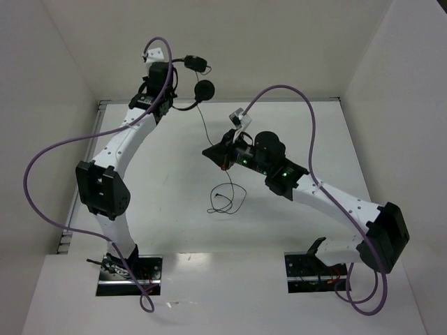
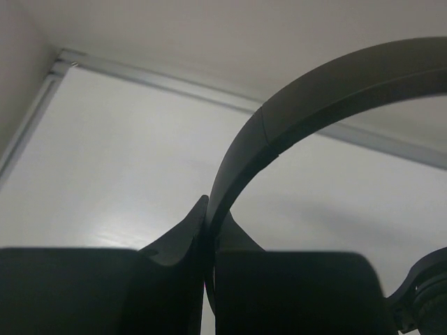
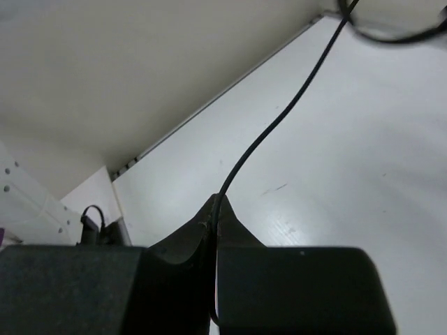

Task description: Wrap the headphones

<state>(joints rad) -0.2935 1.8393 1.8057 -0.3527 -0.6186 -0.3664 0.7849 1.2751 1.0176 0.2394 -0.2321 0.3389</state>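
White bench [image 1: 174, 153], pale walls [image 1: 70, 49] on three sides. Found headphones [image 1: 204, 89] up at far left by the back wall. Found left pincer [image 1: 159, 75] clamped together on headband [image 2: 314, 91]; recorded band arching up and rightward from the fingertips in wrist view. Saw both ear pads [image 1: 195, 64] just right of that pincer, one above the other in top view. Traced cord [image 1: 205, 122] from lower pad down to right pincer [image 1: 209, 150], near mid-bench. Found right pincer closed tight on cord, thin line leading up and away from fingertips in its wrist view. Logged slack beyond the grip as a loose loop [image 1: 230, 201] lying on bench, between the two arms. Noted purple cables [image 1: 42, 160] hanging off both arms, well apart from cord.
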